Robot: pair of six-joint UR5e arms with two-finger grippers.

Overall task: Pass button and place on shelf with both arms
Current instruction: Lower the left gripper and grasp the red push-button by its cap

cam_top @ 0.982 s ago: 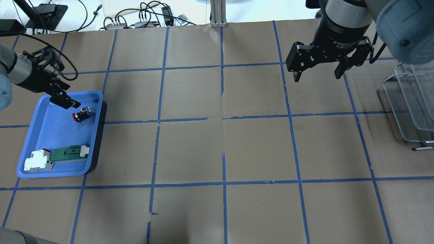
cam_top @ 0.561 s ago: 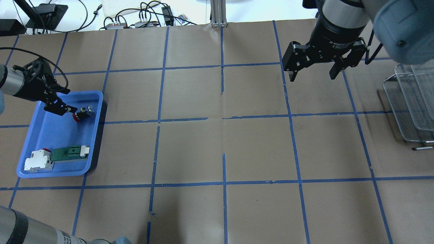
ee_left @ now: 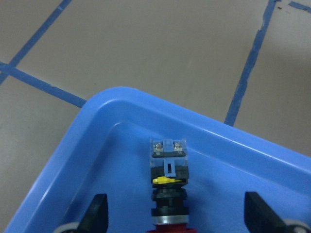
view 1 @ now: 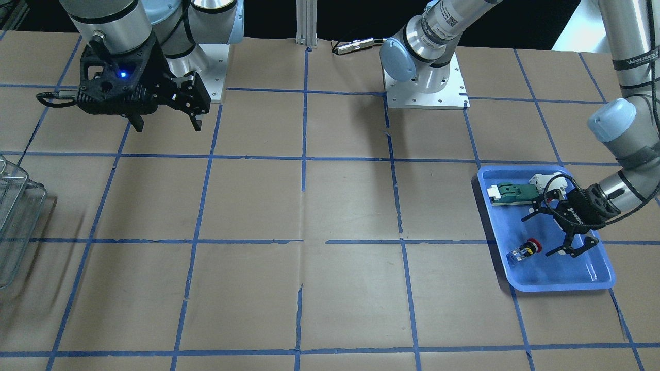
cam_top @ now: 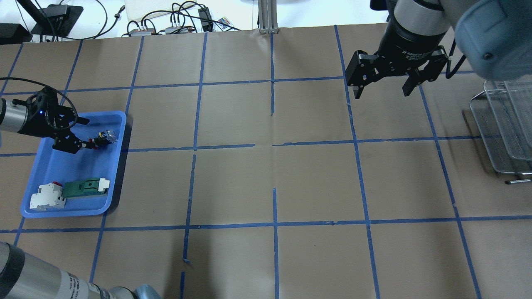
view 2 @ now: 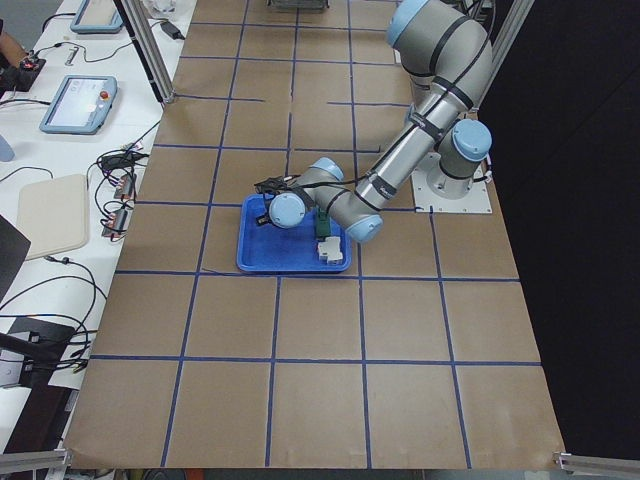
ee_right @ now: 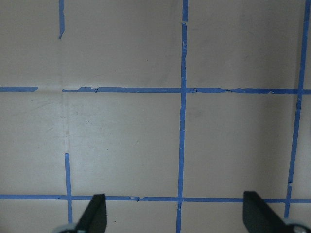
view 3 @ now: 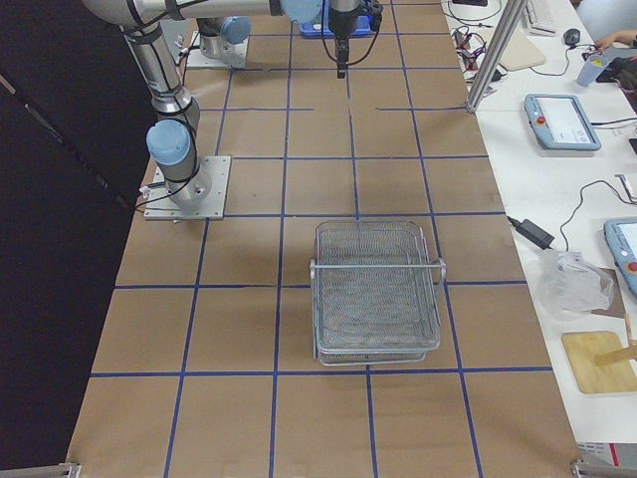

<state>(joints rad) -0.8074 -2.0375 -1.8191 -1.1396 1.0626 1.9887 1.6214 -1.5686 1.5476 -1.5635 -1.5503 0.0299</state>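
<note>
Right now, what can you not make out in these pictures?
Button: red cap cut off by the left wrist view's bottom edge.
Shelf: cut off by the overhead view's right edge.
White-and-red block: partly hidden by the left gripper in the front-facing view.

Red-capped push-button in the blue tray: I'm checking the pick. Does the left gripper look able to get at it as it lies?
Probably yes: the jaws of the left gripper stand open either side of the red-capped push-button, with nothing else in that corner of the blue plastic tray.
</note>
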